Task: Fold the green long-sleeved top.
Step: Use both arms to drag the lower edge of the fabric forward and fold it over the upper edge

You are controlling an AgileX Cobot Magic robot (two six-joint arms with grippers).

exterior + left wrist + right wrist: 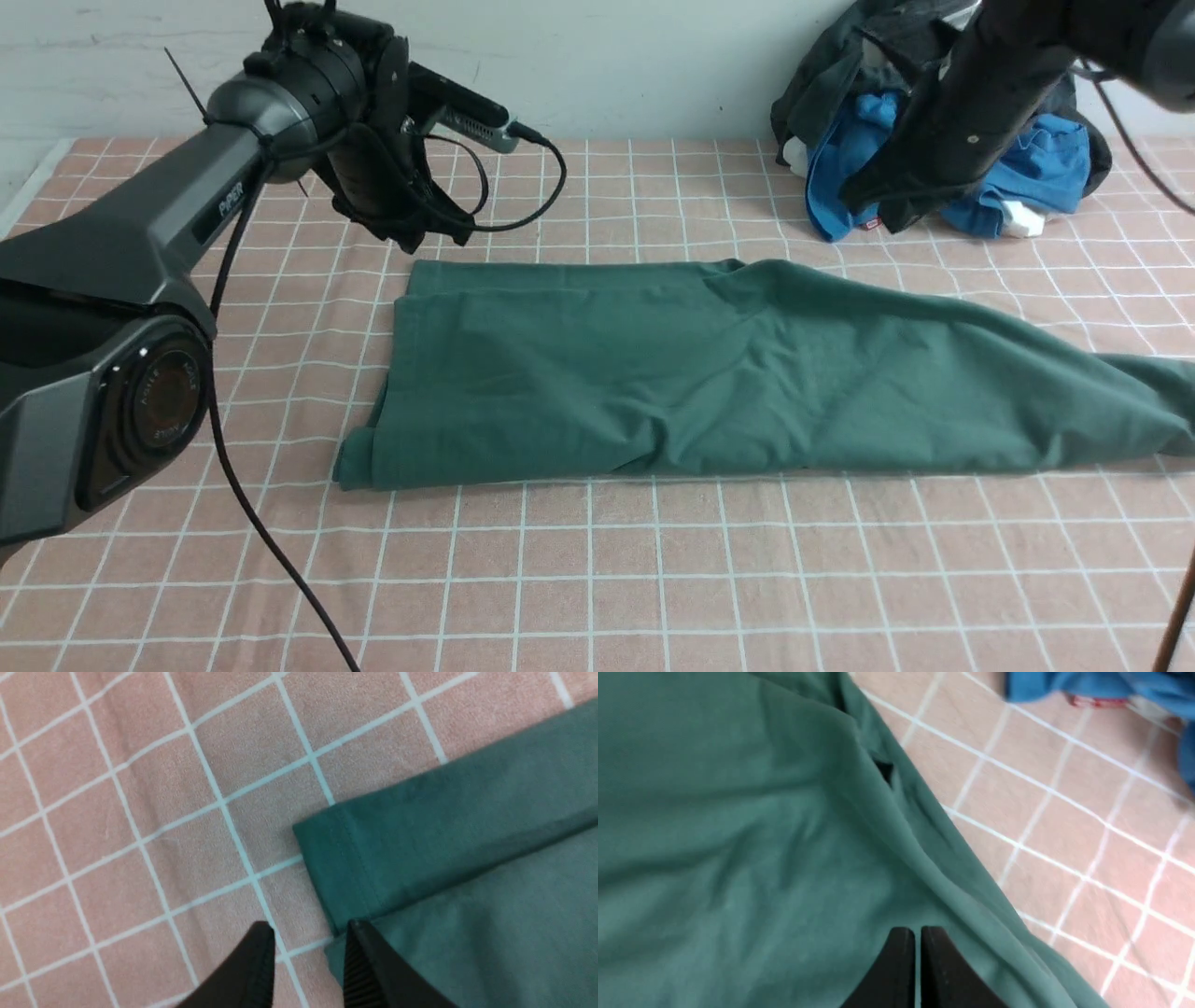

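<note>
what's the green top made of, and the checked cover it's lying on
Green long-sleeved top: looks like a soft matte knit, probably cotton jersey. It drapes in soft creases, and the left wrist view shows a stitched hem. Checked table cover: pink cloth with white grid lines, matte and slightly fuzzy, perhaps a brushed or felt-like weave. The fibre cannot be told.

The left arm (140, 245) bears white "PiPER" lettering.
</note>
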